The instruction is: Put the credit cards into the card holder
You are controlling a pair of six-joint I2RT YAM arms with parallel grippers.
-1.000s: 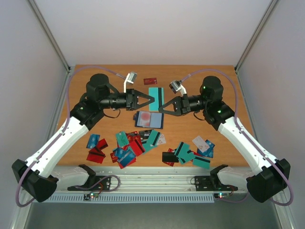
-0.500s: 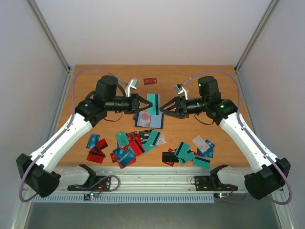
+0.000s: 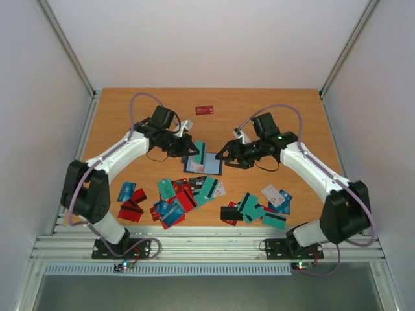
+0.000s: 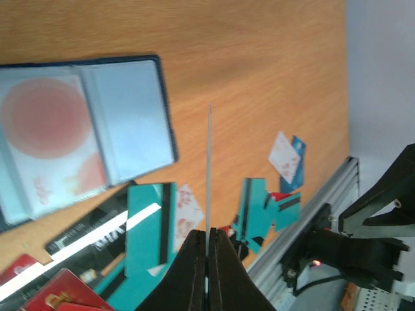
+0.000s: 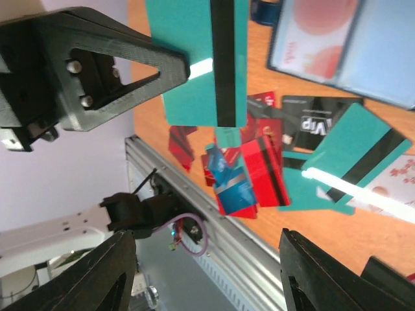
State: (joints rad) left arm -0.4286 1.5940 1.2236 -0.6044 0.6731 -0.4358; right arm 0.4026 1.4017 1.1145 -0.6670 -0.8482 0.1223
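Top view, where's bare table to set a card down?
Bare: the back of the table, either side of the lone red card. Crowded: credit cards along the near edge, and around the card holder.

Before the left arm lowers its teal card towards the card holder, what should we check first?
1. Grip: teal card clamped in left claw: ok.
2. The card holder lying open: ok.
3. Its plain pocket looks unfilled: ok.
4. The right claw open: ok.
5. Card edge lined up with the pocket slot: cannot tell.
6. Holder steadied by the right claw: not yet.
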